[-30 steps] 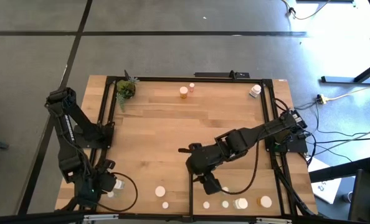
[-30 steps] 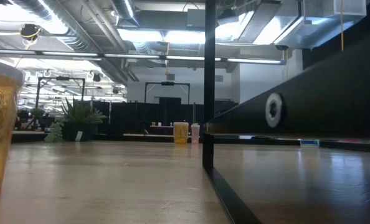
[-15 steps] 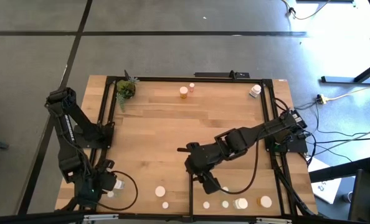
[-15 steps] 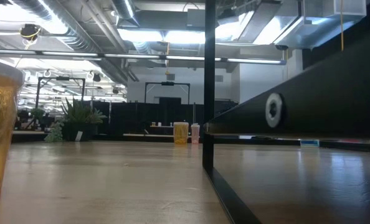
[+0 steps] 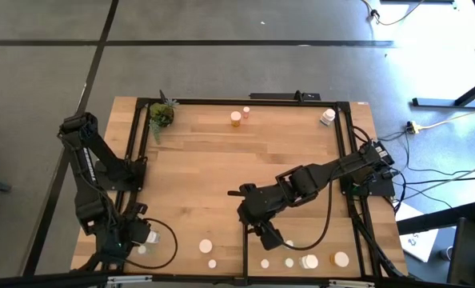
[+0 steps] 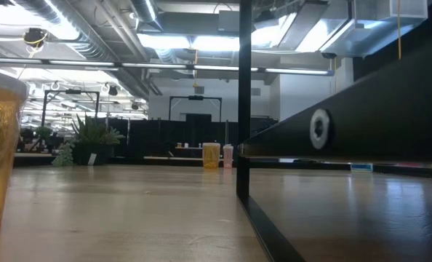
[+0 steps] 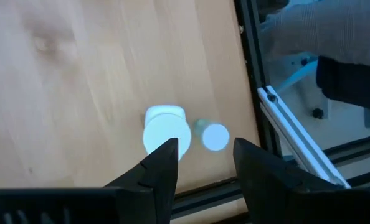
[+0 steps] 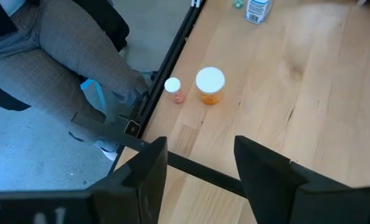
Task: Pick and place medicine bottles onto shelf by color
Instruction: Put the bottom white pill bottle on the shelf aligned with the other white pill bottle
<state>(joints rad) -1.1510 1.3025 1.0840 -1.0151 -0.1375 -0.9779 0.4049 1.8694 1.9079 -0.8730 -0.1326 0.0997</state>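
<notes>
Currently the right gripper (image 5: 263, 233) hovers with fingers apart, empty, above the black strip (image 5: 245, 252); nearest bottles (image 5: 301, 261) stand by the near edge. Centre over one cap, descend vertically. Left gripper (image 7: 203, 163) waits parted, empty.

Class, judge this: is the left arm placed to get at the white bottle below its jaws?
Probably yes. The left gripper hangs open just above the white bottle, with only a smaller bottle beside it.

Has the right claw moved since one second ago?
Barely. In the high view the right claw sits almost exactly where it did a second ago.
</notes>
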